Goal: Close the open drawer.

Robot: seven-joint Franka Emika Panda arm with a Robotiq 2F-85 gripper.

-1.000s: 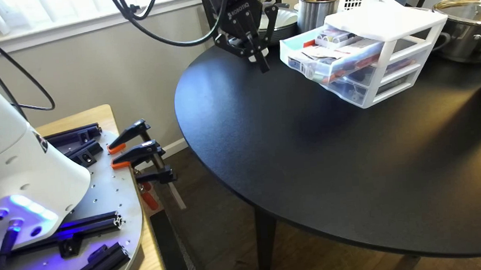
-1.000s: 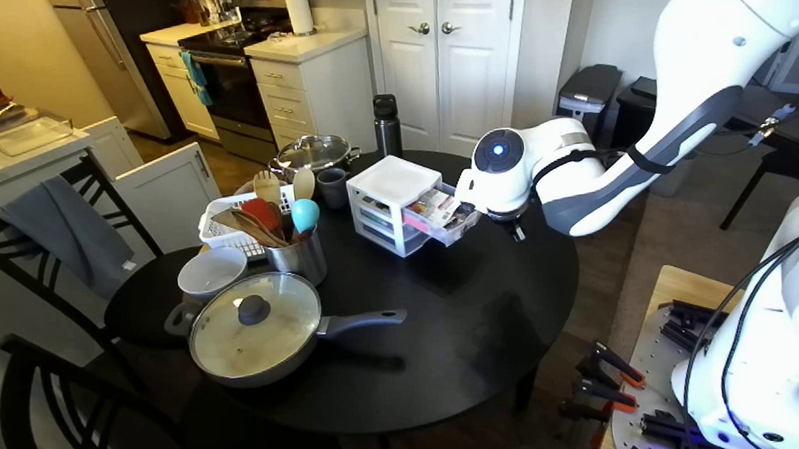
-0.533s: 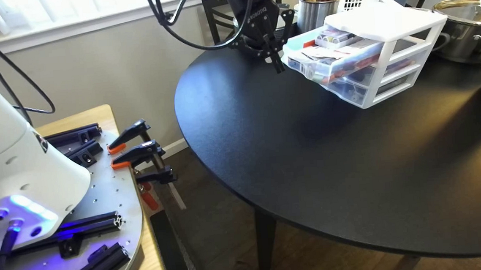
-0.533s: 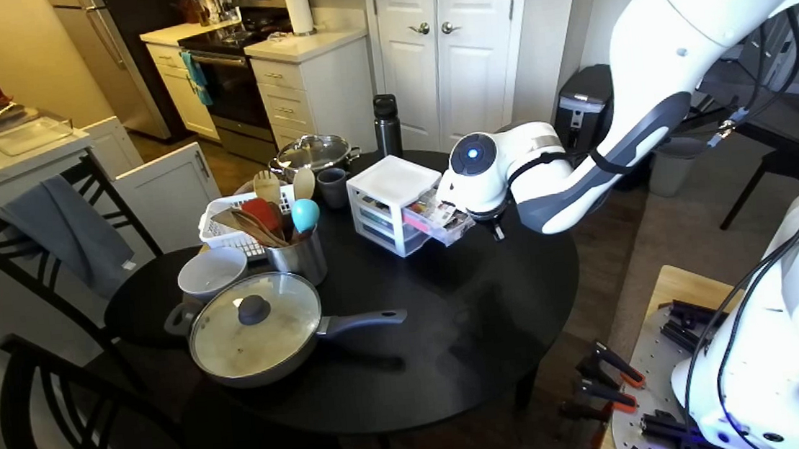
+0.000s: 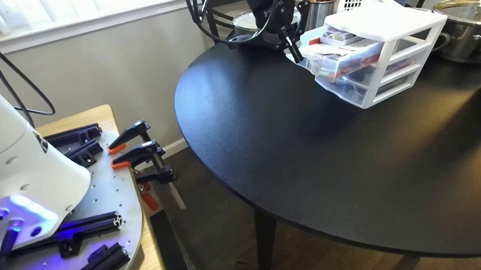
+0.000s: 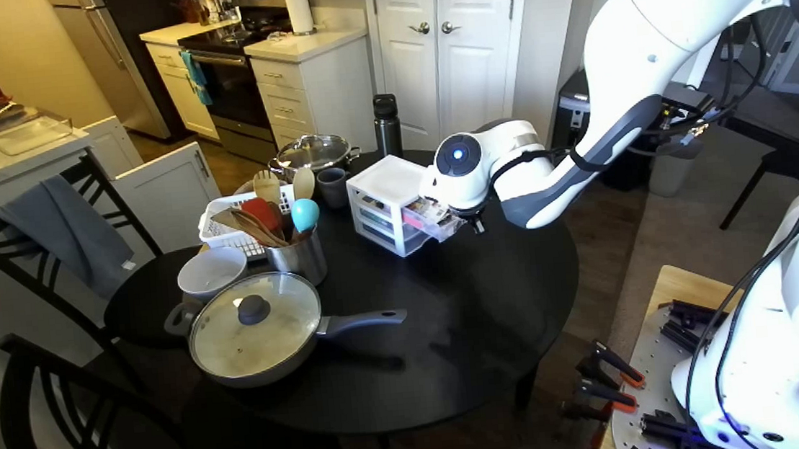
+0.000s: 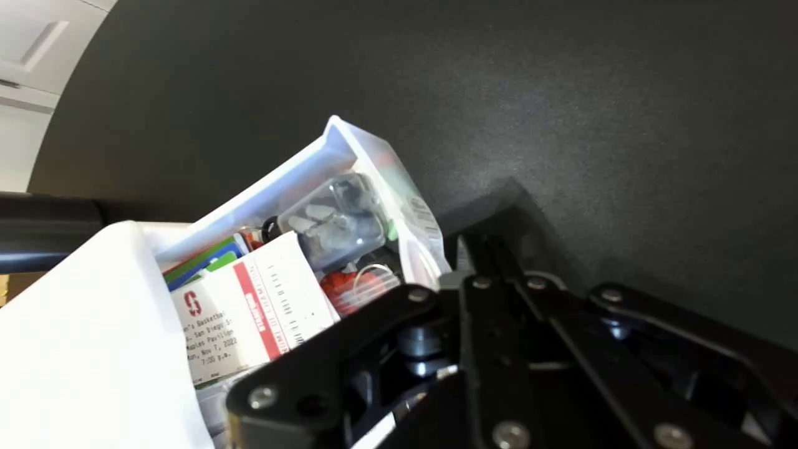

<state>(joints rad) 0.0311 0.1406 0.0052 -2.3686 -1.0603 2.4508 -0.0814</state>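
The drawer is shallow clear plastic and holds red, white and blue items; it is the top one of the white organizer and stands partly pulled out. It shows in both exterior views and in the wrist view. The white organizer frame also shows in both exterior views and fills the lower left of the wrist view. My gripper is shut and empty, its fingers together. In the wrist view its fingers are against or very close to the drawer's front outer face. Its tips also show in an exterior view.
The organizer stands on a round black table. Behind it are a steel pot, a utensil holder and a white basket. A lidded pan, a grey cup and a dark bottle also stand there.
My shut gripper has moved toward the organizer and reached the drawer front. The drawer has slid a little way into the frame in the last half second. The organizer has not moved.
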